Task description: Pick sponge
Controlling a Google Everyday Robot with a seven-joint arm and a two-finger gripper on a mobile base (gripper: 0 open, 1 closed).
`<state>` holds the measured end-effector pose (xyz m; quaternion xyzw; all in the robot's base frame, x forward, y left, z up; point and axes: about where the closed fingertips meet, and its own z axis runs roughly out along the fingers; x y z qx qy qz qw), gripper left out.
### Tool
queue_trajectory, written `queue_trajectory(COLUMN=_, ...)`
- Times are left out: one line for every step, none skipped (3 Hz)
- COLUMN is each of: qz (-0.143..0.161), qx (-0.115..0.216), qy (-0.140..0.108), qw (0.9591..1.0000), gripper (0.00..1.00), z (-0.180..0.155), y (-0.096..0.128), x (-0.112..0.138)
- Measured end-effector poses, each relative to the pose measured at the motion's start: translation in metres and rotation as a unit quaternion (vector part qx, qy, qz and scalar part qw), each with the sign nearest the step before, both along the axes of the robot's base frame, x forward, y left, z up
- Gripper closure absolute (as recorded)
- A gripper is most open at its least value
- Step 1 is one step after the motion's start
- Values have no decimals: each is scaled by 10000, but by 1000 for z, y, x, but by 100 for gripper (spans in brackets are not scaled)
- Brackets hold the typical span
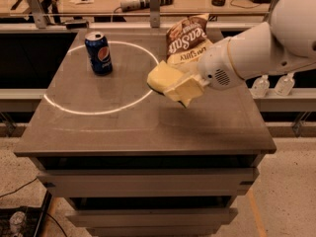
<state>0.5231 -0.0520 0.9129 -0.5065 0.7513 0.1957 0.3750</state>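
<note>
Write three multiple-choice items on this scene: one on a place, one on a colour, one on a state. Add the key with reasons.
1. Where does the can stand?
A. inside the white circle
B. on the floor
C. on a drawer front

2. What colour is the can?
A. red
B. blue
C. green

3. What state is the sponge in?
A. lying flat in the circle
B. tucked in a drawer
C. held by the gripper

Key:
1 A: the circle's line runs around the can.
2 B: its body is blue.
3 C: the gripper is shut on the sponge over the right half of the table, in front of the chip bag.
</note>
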Motion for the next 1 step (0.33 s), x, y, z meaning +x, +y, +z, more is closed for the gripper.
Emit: queue_trajectory(qz=53, qx=146, qy=-10, qw=9999, gripper=100, z=7, y=5, x=0)
